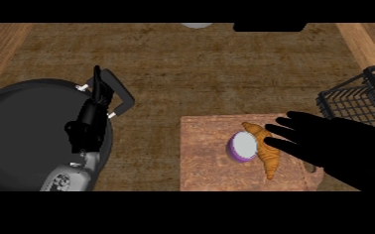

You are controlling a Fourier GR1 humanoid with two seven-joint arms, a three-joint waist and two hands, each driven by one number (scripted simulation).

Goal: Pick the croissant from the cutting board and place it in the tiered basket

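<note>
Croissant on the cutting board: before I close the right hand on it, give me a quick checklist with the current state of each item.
1. Croissant lies on the cutting board: ok.
2. Right hand is still to the right of the croissant, only its fingertips reaching the upper right edge: not ok yet.
3. Fingers curled round the croissant: not ok, not yet closed.
4. Purple-rimmed round object sits right against the croissant's left side and may get knocked: not ok.
5. Tiered basket in sight at the right edge, beyond the board: ok; its inside cannot be told.
6. Left hand rests over the dark round pan, away from the board: ok.
</note>
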